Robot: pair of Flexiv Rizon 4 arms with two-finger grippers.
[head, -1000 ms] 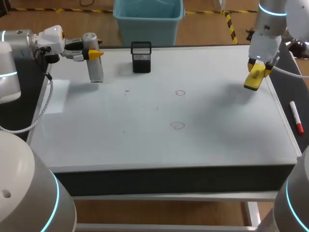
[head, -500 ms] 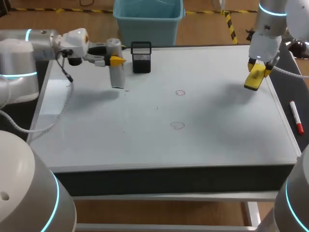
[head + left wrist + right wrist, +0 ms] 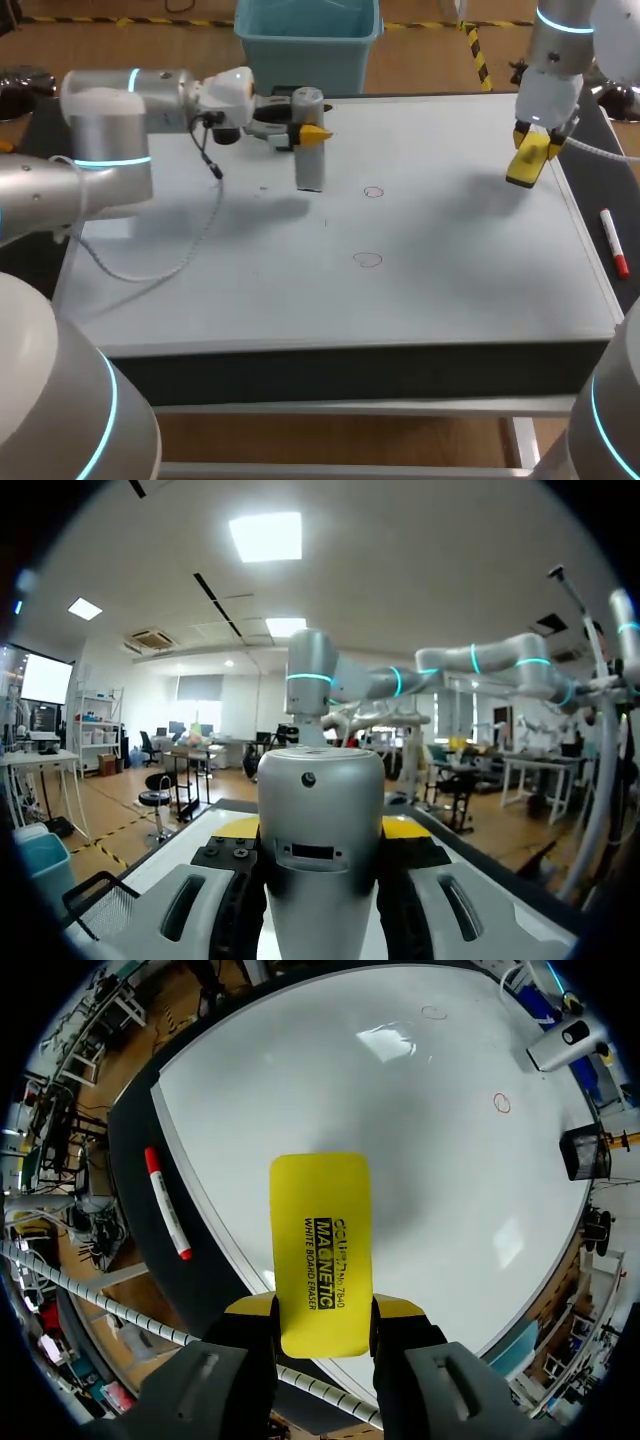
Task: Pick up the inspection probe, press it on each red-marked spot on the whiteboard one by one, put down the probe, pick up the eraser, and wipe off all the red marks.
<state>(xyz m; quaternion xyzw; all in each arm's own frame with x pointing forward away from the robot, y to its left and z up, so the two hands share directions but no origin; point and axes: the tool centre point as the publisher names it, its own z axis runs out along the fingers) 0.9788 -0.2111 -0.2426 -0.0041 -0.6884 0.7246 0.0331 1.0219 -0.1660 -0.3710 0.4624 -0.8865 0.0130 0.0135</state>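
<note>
Yellow eraser [image 3: 322, 1250] in the right gripper [image 3: 322, 1312] carries a block of black lettering on its face. A small dark panel sits on the casing of the inspection probe [image 3: 320, 810]; nothing on it is legible.

By count there are two red rings drawn on the whiteboard [image 3: 450, 290], a far ring [image 3: 374, 192] and a near ring [image 3: 368, 260]. There is also one probe, one eraser, one red-capped marker pen [image 3: 614, 242] and one black mesh holder [image 3: 290, 100]. The pen lies on the dark strip just beside the board's right edge. The holder stands at the far edge and is partly hidden behind the left arm.

The left gripper [image 3: 312, 133] pinches the silver probe from both sides near its top, a yellow fingertip [image 3: 405, 827] against each flank. The probe hangs upright over the board, just left of the far ring. Its lower end is clear of the surface.

The right gripper's fingers clamp the eraser by its two long edges. They hold it above the board's far right corner, well apart from both rings.

A second ago the left arm held the probe near the board's far left edge. It has since swept rightward past the mesh holder to its present spot beside the far ring. The right arm and the eraser have not shifted.
</note>
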